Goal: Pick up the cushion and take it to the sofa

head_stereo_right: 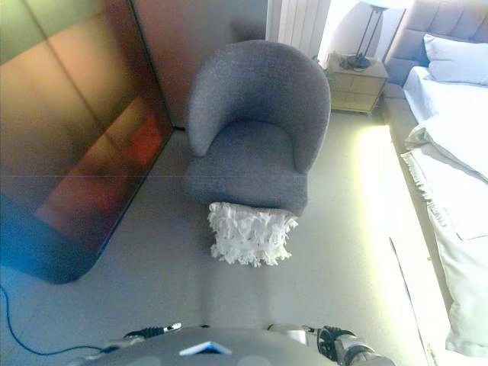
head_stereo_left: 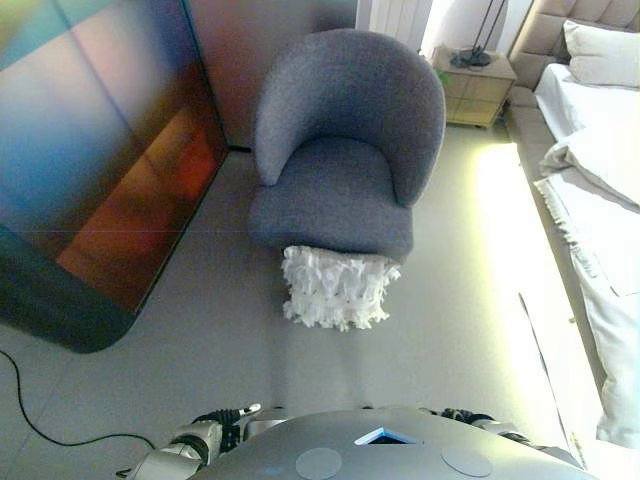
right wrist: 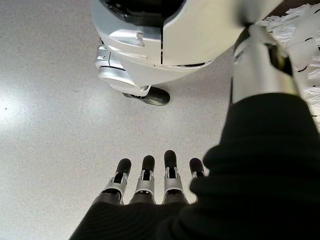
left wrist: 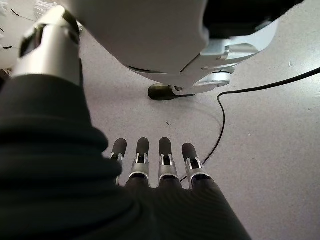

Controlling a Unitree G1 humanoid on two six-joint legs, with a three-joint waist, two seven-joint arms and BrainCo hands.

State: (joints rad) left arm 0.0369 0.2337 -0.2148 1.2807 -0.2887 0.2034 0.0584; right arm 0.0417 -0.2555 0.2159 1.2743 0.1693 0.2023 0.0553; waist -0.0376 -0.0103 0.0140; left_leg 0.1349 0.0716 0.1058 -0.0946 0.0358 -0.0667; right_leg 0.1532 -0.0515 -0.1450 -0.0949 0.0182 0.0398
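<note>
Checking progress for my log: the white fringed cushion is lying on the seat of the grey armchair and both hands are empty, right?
Not quite. The white fringed cushion lies on the floor against the front of the grey armchair, as the left eye view shows. Both the left hand and right hand are empty.

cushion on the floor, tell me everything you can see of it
The cushion is white and shaggy, covered all over in ruffled, feathery tufts with a ragged fringe along its lower edge. It looks soft and roughly rectangular, wider than tall. It stands on the pale grey floor, leaning against the front of the grey armchair, its top edge just under the seat. Neither hand touches it; its back is hidden.
</note>
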